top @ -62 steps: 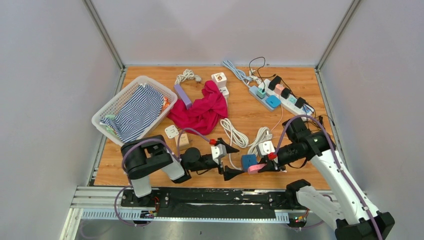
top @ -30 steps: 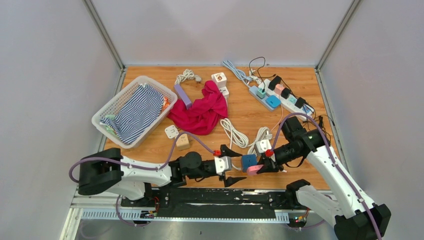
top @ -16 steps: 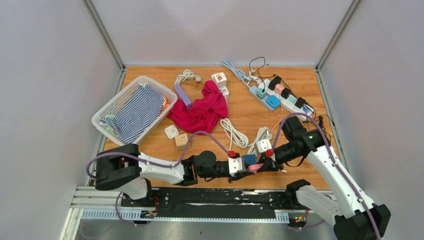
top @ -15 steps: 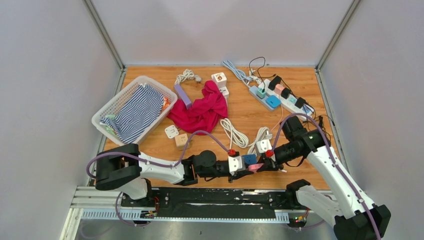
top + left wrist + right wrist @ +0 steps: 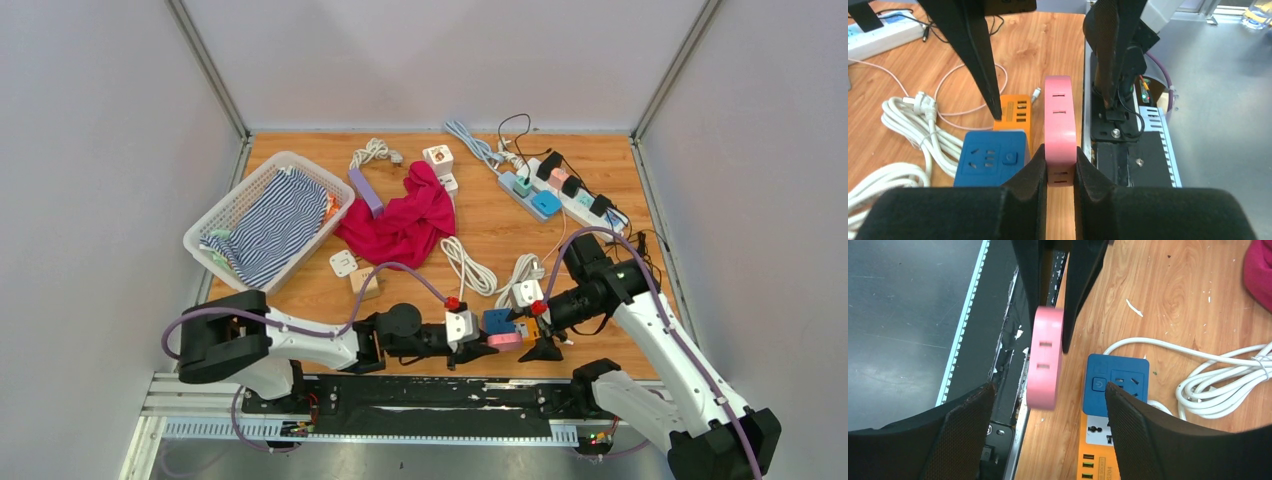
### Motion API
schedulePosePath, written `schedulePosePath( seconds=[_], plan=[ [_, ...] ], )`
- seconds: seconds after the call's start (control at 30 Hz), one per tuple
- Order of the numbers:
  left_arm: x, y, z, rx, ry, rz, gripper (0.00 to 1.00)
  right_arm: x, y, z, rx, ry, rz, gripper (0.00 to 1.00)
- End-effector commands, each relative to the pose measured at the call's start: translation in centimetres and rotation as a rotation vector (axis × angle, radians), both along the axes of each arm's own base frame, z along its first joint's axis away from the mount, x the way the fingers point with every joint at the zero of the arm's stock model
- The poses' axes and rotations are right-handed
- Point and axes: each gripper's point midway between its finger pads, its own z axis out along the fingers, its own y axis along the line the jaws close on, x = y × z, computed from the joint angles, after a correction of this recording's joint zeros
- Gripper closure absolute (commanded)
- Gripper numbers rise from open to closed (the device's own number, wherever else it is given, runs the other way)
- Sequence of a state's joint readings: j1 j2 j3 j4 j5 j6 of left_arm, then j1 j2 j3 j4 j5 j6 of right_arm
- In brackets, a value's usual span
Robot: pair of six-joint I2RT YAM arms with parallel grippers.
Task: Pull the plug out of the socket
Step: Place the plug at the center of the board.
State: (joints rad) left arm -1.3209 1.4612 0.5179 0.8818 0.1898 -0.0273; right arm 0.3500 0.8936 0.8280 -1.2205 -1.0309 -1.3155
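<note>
slab (image 5: 1060, 115), slotted pink plastic, in left gripper (image 5: 1061, 162)

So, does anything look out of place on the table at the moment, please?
The pink socket block is held in the air above the table's near edge, clamped in the left jaws, unlike the blue one lying flat. A red cloth lies crumpled among the cables.
</note>
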Motion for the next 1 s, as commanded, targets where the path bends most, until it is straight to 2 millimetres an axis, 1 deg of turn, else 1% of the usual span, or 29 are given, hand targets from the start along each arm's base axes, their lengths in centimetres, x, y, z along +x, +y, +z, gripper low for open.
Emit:
schedulePosePath(
  seconds=[0.0, 0.07, 0.17, 0.23, 0.33, 0.4, 0.47, 0.6, 0.7, 0.73, 0.8, 0.87, 0.97],
  plan=[
    [-0.4, 2.3, -0.1, -0.027, 0.040, 0.024, 1.00, -0.6, -0.2, 0.0, 0.002, 0.033, -0.014, 0.17],
    [0.4, 3.9, -0.4, -0.038, 0.044, 0.092, 1.00, -0.5, -0.3, 0.1, 0.001, 0.025, -0.019, 0.16],
    [2.0, 6.7, -0.5, -0.081, 0.042, 0.203, 1.00, -0.3, -0.4, 0.1, 0.003, 0.013, -0.031, 0.16],
    [3.1, 8.7, 0.2, -0.133, 0.074, 0.255, 1.00, -0.2, -0.5, 0.0, 0.001, 0.014, -0.038, 0.16],
    [6.0, 11.6, 0.5, -0.176, 0.176, 0.375, 1.00, 0.0, -0.5, -0.1, -0.003, 0.018, -0.044, 0.16],
    [8.0, 13.5, 0.6, -0.191, 0.220, 0.462, 1.00, 0.1, -0.6, -0.2, -0.008, 0.021, -0.049, 0.15],
    [9.6, 15.4, 0.8, -0.221, 0.259, 0.538, 1.00, 0.2, -0.6, -0.3, -0.010, 0.022, -0.055, 0.16],
    [13.2, 19.4, 2.6, -0.366, 0.361, 0.705, 1.00, 0.3, -0.6, -0.4, -0.011, 0.030, -0.063, 0.16],
    [15.8, 22.0, 3.6, -0.457, 0.435, 0.815, 1.00, 0.4, -0.7, -0.5, -0.016, 0.037, -0.068, 0.16],
    [16.6, 22.8, 3.5, -0.479, 0.463, 0.853, 1.00, 0.5, -0.7, -0.5, -0.016, 0.037, -0.069, 0.16],
    [18.1, 24.2, 2.8, -0.505, 0.528, 0.937, 1.00, 0.5, -0.7, -0.5, -0.015, 0.038, -0.075, 0.16],
    [19.5, 25.8, 1.8, -0.532, 0.583, 1.036, 1.00, 0.6, -0.7, -0.5, -0.014, 0.039, -0.079, 0.16],
    [21.0, 27.9, -0.2, -0.536, 0.629, 1.181, 1.00, 0.6, -0.8, -0.6, -0.014, 0.038, -0.081, 0.16]
  ],
)
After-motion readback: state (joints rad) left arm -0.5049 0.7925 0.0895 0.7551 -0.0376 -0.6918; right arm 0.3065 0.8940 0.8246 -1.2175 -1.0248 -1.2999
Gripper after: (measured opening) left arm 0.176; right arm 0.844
